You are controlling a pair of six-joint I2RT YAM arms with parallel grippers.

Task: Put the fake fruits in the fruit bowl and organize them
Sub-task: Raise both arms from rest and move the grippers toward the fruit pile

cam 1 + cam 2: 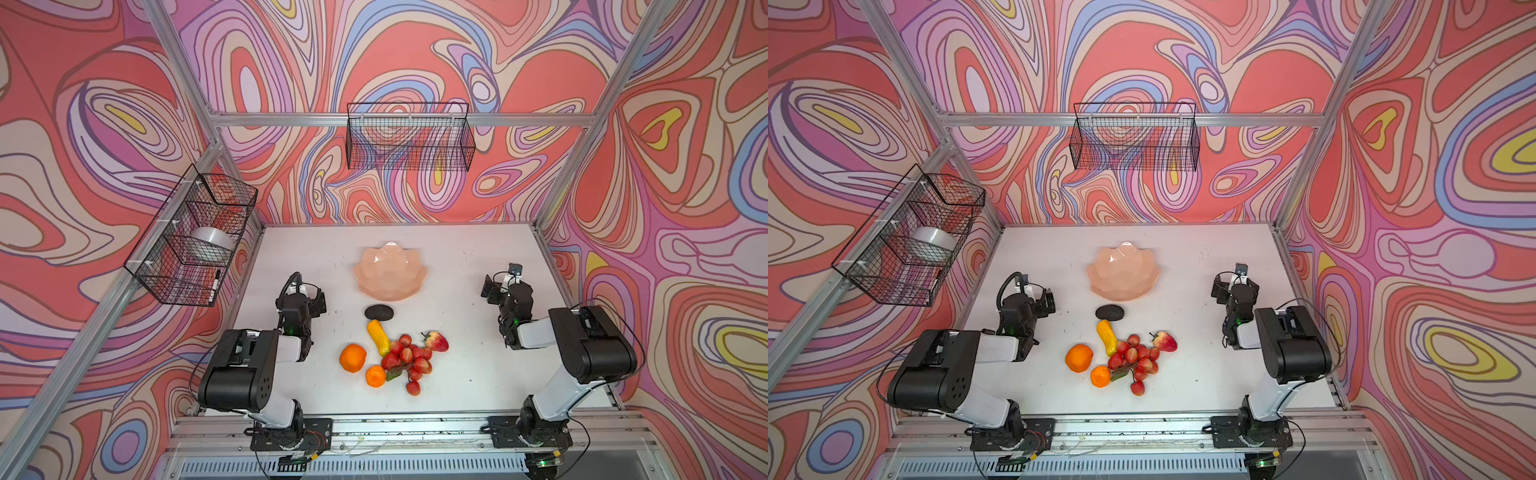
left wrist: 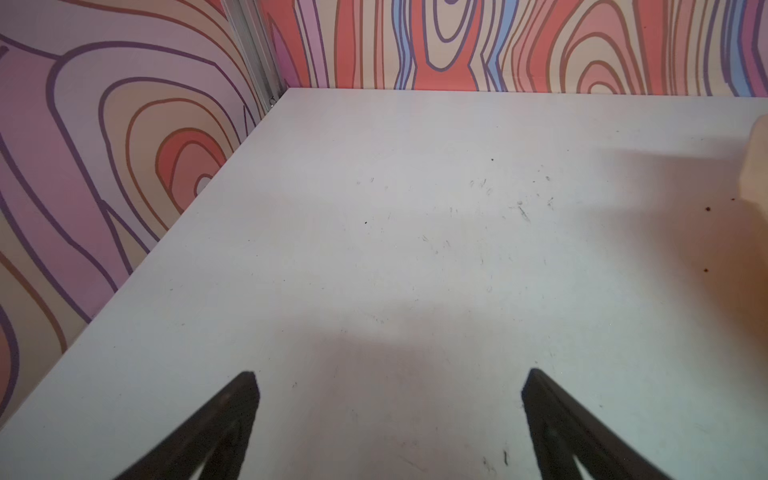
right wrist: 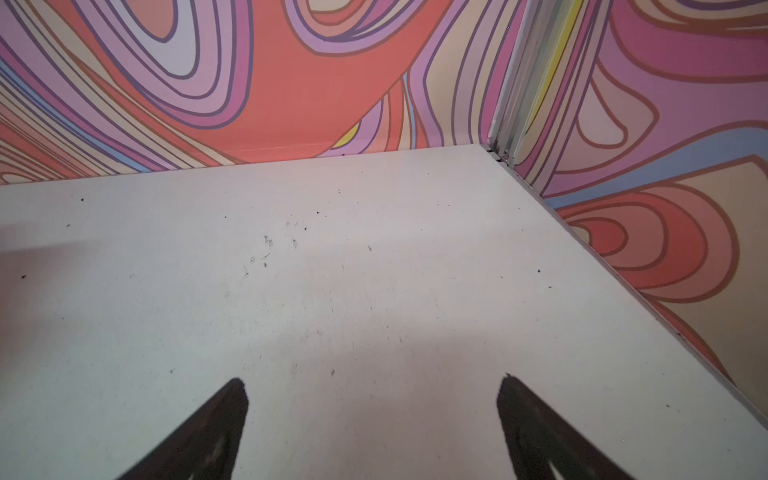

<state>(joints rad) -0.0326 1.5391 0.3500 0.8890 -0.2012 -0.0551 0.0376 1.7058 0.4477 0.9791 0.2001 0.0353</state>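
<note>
Both pincers stand released, with nothing between their jaws. The left pincer and the right pincer each hover over bare worktop. The fruit bowl sits empty between them, slightly ahead of their tips. The fruits lie behind both pincers, toward the arm bases (all on the worktop). The avocado is nearest the bowl, with the yellow-orange fruit just behind it and beside the bunch of red berries. The apple lies on the right pincer's side. The larger orange and the smaller orange lie on the left pincer's side.
</note>
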